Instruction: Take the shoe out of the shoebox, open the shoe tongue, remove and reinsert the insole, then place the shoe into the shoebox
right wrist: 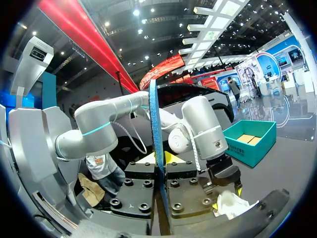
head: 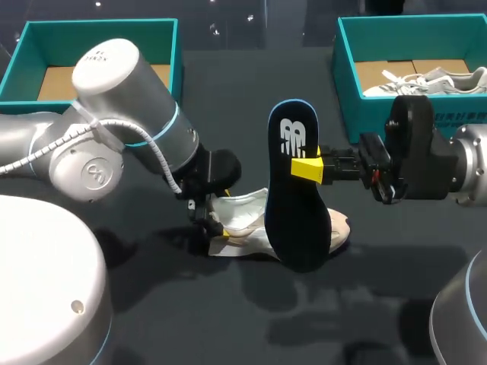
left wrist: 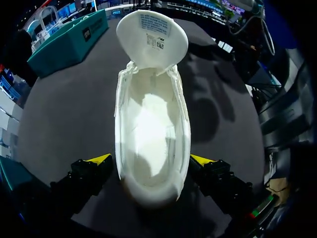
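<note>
Left wrist view: our left gripper [left wrist: 151,161] clamps the heel of the white shoe [left wrist: 151,119] on the table [left wrist: 64,114], tongue [left wrist: 152,39] flipped open ahead. The shoe looks light and squashy, so we judge the firmer heel the best hold. Beyond it, our right gripper [head: 308,169] pinches the dark insole [head: 297,213] by its edge, upright over the shoe; it's thin and likely floppy, so grip near the middle.
</note>
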Controlling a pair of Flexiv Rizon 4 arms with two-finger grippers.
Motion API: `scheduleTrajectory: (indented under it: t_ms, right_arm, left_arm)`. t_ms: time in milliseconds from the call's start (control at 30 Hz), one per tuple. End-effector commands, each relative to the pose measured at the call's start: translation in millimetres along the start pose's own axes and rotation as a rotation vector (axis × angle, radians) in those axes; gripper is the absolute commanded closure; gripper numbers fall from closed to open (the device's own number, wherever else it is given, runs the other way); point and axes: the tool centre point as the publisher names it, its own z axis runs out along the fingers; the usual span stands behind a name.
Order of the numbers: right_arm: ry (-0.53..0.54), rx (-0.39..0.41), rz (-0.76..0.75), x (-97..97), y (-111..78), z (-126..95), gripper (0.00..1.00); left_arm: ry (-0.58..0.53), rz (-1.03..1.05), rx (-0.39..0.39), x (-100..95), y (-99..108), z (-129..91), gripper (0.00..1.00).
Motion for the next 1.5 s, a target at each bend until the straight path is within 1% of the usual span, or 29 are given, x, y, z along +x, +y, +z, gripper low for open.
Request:
scheduleTrajectory:
  t_ms: [33,200,633,800,1067,1200,1333,1500]
  right_arm:
    - [-0.001,-0.001,0.0,-0.2,-0.5,2,1.0]
    - [-0.001,-0.001,0.0,-0.2,-0.5,2,1.0]
    - [-0.001,-0.001,0.0,-0.2,-0.5,2,1.0]
    - [-0.001,-0.001,0.0,-0.2,-0.5,2,1.0]
    - [-0.001,-0.001,0.0,-0.2,-0.5,2,1.0]
    - [-0.001,-0.001,0.0,-0.2,-0.5,2,1.0]
    - [-0.001,-0.001,0.0,-0.2,-0.5,2,1.0]
    - [-0.001,-0.001,0.0,-0.2,-0.5,2,1.0]
  left_arm:
    - [0.006,-0.001,-0.075,-2.9,-7,-1,0.0]
    - [0.013,0.004,-0.117,-3.4,-9,-2,0.0]
    - [0.028,0.021,-0.169,-1.6,-7,0,0.0]
    - [0.034,0.021,-0.183,-1.6,-6,-1,0.0]
    - [0.051,0.031,-0.188,-0.4,-6,-9,0.0]
    - [0.058,0.039,-0.181,-0.2,-10,-17,0.0]
    - [0.04,0.045,-0.172,-0.8,-16,-25,0.0]
    - [0.019,0.041,-0.173,-11.0,-29,-26,0.0]
